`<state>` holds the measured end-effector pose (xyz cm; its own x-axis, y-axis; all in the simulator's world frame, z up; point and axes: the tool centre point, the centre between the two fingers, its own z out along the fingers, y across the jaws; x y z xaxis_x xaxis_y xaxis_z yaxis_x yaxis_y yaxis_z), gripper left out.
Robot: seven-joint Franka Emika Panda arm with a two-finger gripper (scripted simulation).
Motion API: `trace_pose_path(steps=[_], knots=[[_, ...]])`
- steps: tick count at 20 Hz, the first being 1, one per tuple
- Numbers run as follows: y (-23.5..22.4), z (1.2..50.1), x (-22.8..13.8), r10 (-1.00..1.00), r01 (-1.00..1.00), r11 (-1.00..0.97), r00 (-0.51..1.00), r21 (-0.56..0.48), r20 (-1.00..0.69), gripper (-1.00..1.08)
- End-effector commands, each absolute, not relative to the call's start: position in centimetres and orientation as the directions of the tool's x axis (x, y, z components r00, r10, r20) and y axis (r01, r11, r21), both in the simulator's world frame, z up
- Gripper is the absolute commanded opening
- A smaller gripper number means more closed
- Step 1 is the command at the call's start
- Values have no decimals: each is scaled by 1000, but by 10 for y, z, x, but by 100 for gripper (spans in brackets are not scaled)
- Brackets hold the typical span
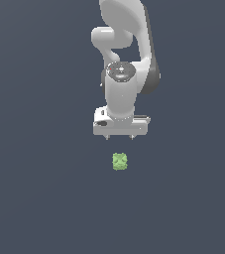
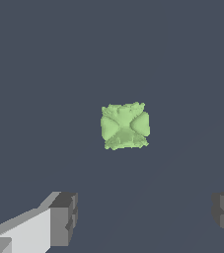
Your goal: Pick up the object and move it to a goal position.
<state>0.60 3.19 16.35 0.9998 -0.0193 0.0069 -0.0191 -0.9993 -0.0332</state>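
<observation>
The object (image 1: 119, 161) is a small light-green lumpy cube with a bumpy surface. It lies on the flat dark grey-blue floor, in the middle of the exterior view. The white gripper (image 1: 119, 137) hangs above it, pointing down, with a clear gap between its short fingertips and the object. In the wrist view the object (image 2: 125, 126) sits in the middle of the picture, and the gripper (image 2: 145, 220) has its two grey fingers (image 2: 64, 217) spread wide apart with nothing between them. The gripper is open and empty.
The dark floor (image 1: 34, 198) spreads evenly around the object. The white arm (image 1: 126, 44) rises behind the gripper. No goal marker shows in either view.
</observation>
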Motion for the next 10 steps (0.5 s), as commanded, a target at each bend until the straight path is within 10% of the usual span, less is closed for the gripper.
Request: trace_pose_path(steps=[1,10], knots=[[32,163,7,-37,-37,-999,999,-34,6,100],[33,156,11,-179,-179,-983,984,-36,-2,100]])
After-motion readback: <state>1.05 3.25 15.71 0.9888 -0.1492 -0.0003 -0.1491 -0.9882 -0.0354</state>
